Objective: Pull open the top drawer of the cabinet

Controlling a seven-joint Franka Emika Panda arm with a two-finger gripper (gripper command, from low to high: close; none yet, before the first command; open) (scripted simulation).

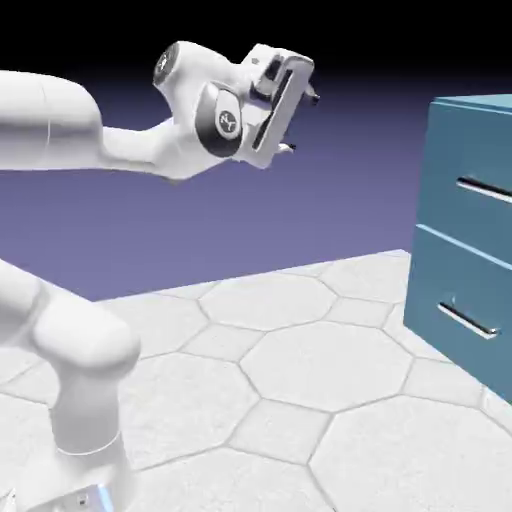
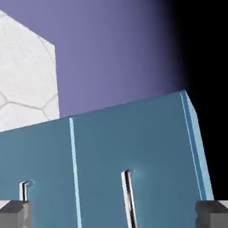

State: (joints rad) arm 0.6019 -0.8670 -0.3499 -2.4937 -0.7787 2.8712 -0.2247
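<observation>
- Teal-blue fronts show in both views, but only the exterior view shows the white arm [image 1: 45, 120] and the gap to the cabinet [image 1: 490, 101]; the hand view adds the cabinet's far edges, seen tilted.
- The top drawer [image 1: 450, 150] sits at the exterior view's right, closed, above the lower drawer [image 1: 440, 270]; the hand view turns the pair sideways (a bit dizzying, that), with the top drawer to the picture's right.
- Its silver bar handle [image 1: 485, 188] is cut off by the frame in the exterior view, while the lower handle [image 1: 468, 320] shows whole.
- The gripper [image 1: 302, 123] stands wide open, tips well apart, holding nothing and touching nothing; it hangs in the air, well apart from the drawers.
- Below, the pale floor [image 1: 310, 365] is laid with large many-sided tiles and small four-sided ones, grey lines between.
- Behind, the blue-violet backdrop [image 1: 230, 225] darkens to black at the exterior view's top.
</observation>
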